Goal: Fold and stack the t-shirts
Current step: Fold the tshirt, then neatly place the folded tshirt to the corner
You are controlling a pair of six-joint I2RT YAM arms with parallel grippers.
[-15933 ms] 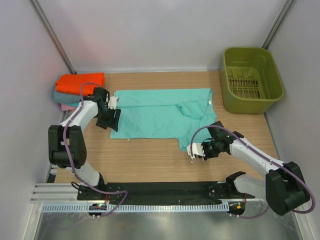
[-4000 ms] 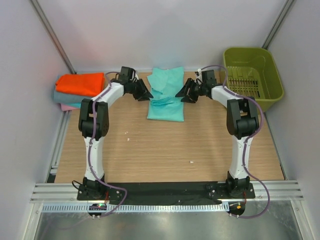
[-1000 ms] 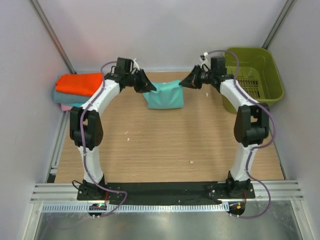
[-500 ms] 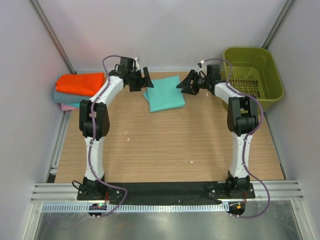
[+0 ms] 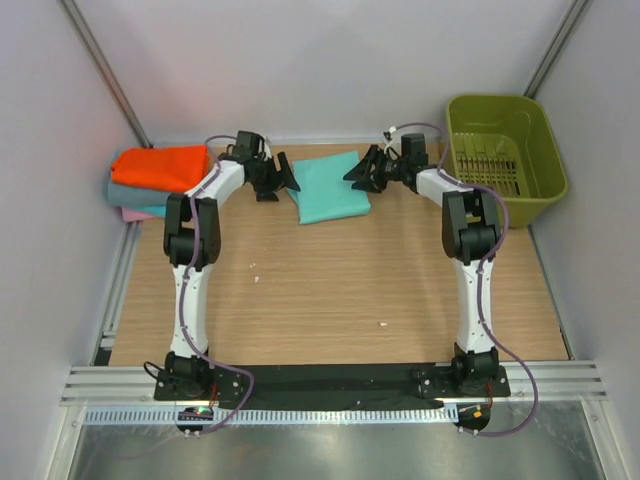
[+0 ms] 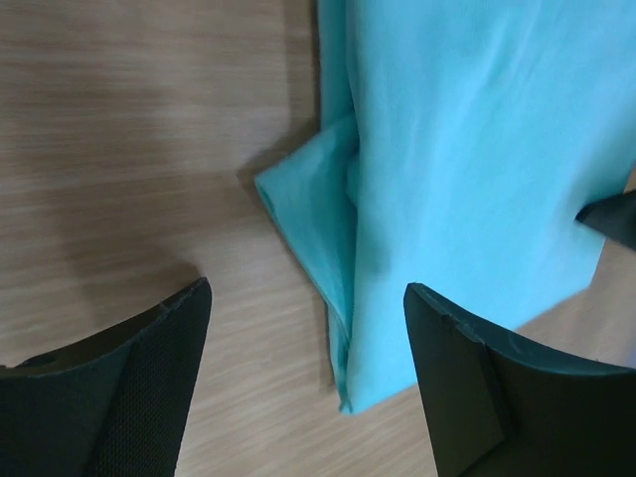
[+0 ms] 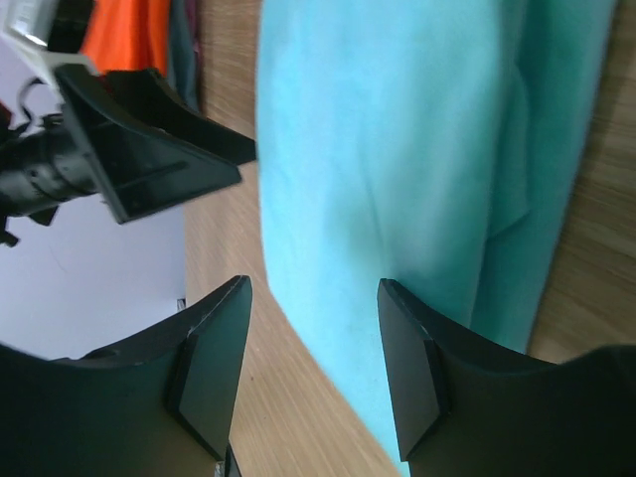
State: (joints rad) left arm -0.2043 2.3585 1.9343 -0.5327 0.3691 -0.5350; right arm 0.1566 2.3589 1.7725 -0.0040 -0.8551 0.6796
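Top external view: the mint shirt lies folded into a compact rectangle at the far middle of the worktop. The left hand is just beside its left edge and the right hand just beside its right edge. Both arms reach far forward, which suits a two-sided fold laid down flat. Each hand is spread wide and grips nothing; in the wrist views cloth shows in the gap between the dark fingers, but the pads do not pinch it.

The left edge shows loose layers and a small corner poking out, so the fold looks done but not quite neat. The stack waits at the far left against the wall: orange shirt on top, grey-teal shirt under it, pink shirt at the bottom. The mint shirt is near it but apart, so moving it onto the stack seems to be what remains.

Wood-grain laminate covers the worktop, with a few pale specks. An olive basket sits in the far right corner. Plain pale walls with slanted metal struts enclose the space, and a metal rail runs along the near edge.
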